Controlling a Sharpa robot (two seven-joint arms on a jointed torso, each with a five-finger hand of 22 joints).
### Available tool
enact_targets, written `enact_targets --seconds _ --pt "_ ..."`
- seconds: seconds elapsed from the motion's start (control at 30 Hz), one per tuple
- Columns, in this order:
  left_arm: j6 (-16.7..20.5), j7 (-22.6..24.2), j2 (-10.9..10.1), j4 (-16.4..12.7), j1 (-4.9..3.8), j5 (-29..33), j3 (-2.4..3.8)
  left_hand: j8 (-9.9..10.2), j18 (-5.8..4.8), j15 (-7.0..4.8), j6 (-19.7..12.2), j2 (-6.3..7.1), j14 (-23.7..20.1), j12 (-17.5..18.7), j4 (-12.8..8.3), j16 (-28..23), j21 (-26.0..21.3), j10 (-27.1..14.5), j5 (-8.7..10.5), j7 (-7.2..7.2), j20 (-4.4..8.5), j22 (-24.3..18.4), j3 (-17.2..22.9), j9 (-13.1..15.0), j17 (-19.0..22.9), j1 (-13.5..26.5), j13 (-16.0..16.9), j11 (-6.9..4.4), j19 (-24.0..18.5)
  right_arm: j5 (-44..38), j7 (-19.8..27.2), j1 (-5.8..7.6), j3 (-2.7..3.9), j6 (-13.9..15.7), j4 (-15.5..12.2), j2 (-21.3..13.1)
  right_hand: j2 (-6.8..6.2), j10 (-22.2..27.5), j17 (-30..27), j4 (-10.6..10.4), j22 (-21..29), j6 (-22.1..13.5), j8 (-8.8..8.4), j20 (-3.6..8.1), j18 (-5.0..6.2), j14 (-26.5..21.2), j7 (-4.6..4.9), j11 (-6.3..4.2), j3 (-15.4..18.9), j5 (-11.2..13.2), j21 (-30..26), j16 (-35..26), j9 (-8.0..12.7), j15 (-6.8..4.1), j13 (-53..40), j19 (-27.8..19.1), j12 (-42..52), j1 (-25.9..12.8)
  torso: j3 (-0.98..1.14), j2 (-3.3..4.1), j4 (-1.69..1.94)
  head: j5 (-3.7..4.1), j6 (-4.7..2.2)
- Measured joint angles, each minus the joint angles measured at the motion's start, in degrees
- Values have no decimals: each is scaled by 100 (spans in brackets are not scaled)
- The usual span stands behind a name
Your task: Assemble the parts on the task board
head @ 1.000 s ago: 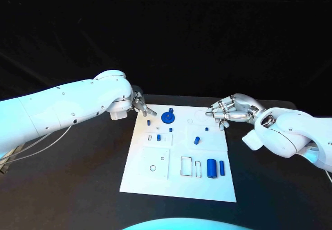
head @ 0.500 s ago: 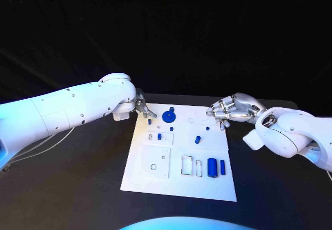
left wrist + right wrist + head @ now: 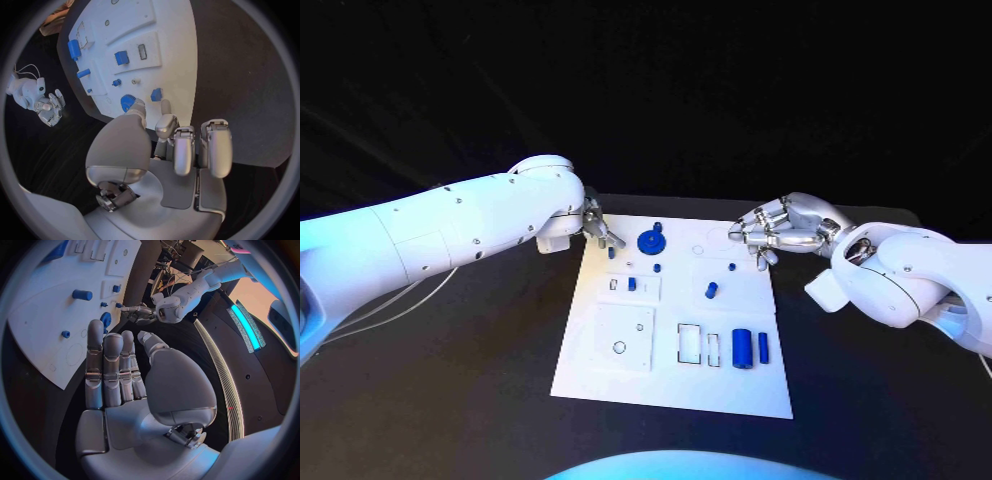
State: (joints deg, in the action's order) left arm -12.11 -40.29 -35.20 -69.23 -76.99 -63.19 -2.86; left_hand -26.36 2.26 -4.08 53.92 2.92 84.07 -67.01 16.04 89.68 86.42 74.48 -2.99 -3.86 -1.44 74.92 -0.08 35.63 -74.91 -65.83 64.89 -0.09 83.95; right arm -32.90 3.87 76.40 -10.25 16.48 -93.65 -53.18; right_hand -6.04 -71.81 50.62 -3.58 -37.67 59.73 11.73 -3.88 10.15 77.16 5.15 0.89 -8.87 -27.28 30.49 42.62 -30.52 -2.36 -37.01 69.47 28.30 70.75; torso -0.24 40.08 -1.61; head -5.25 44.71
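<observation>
**Risk entry: left hand closing in on the far-left corner of the task board**

You are looking at the task board [image 3: 625, 345], lying flat mid-worktop [image 3: 459, 400]. The blue parts are sitting on it: the round gear-like part [image 3: 651, 242] near the far edge, a small peg [image 3: 610, 254] just beside the left hand [image 3: 593, 224], two cylinders [image 3: 750, 350] near the right edge.

The left hand's fingers [image 3: 212, 147] are hovering apart over the board's corner, holding nothing. The right hand [image 3: 776, 231] is waiting at the far-right corner, fingers loosely apart, empty.

Likely faults: you are risking fingertips nudging the peg or gear aside, or catching the board's edge and shifting it.
</observation>
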Motion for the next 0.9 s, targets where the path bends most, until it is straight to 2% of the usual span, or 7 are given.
enact_targets --seconds 0.3,0.9 --pt "-26 4 19 39 3 49 0 0 0 0 4 -104 0 0 -42 0 0 0 0 -4 0 0 -53 -17 0 -164 3 0 0 0 0 0 0 -1 -8 5 0 0 0 0 1 0 0 0 0 0 0 0 0 0 0 0 1 0 0 0 0 0 4 -4 2 -2 9" --pt "-133 4 91 123 35 116 -20 0 0 0 22 -119 0 0 -66 0 0 0 0 -22 0 -1 -76 -23 0 -240 11 0 0 0 1 0 0 -1 -14 5 0 0 0 0 2 0 0 0 0 0 0 0 0 0 0 0 2 0 2 0 0 0 1 -1 2 9 37"
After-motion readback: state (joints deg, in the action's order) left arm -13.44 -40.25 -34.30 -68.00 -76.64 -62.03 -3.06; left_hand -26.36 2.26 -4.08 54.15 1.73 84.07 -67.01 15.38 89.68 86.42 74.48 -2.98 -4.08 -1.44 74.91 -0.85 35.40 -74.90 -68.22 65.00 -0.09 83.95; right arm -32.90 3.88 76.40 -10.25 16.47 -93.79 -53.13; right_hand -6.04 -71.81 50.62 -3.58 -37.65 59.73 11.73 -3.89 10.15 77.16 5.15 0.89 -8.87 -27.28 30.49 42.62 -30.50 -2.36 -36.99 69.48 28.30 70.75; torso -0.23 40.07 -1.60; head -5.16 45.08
